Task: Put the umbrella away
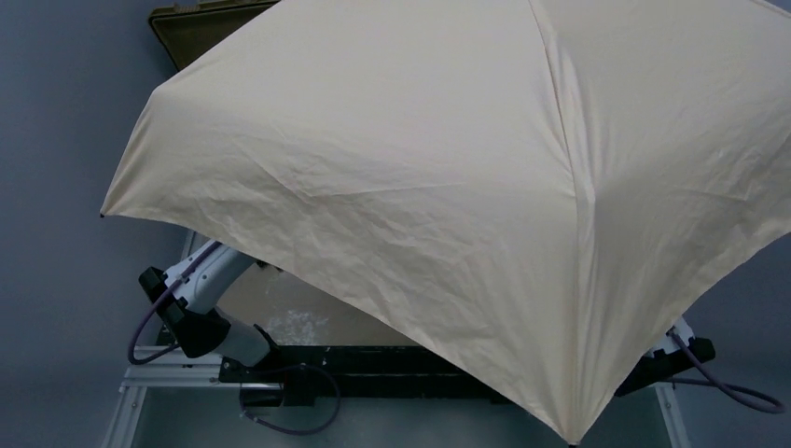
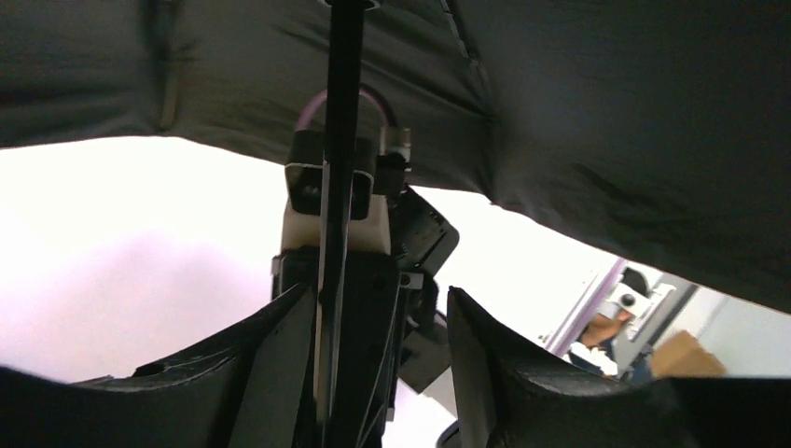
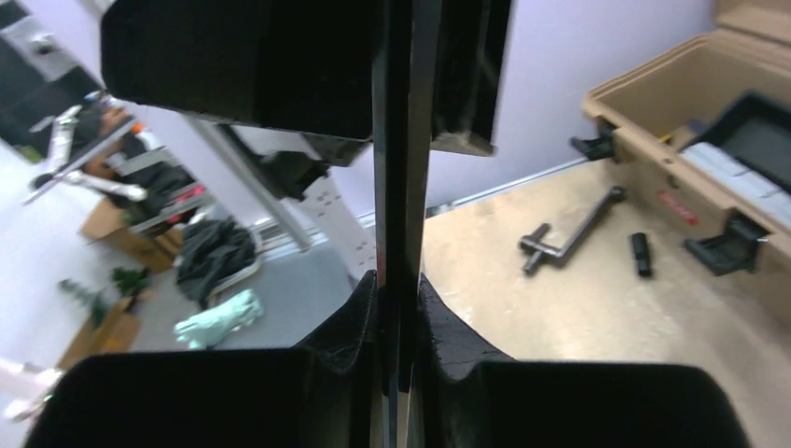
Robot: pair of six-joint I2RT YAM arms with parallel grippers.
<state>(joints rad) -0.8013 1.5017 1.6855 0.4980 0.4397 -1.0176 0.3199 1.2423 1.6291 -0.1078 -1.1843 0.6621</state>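
Note:
The umbrella is spread wide open, and its beige canopy covers most of the top view, hiding both grippers there. Only the left arm and the right arm stick out from under it. In the left wrist view the dark shaft rises to the canopy's shaded underside. My left gripper is open around the shaft, which lies by the left finger with a wide gap to the right finger. My right gripper is shut on the thin dark shaft.
A tan hard case stands open at the back left of the wooden table; its lid shows at the top left. A dark metal tool and a small dark cylinder lie in front of the case.

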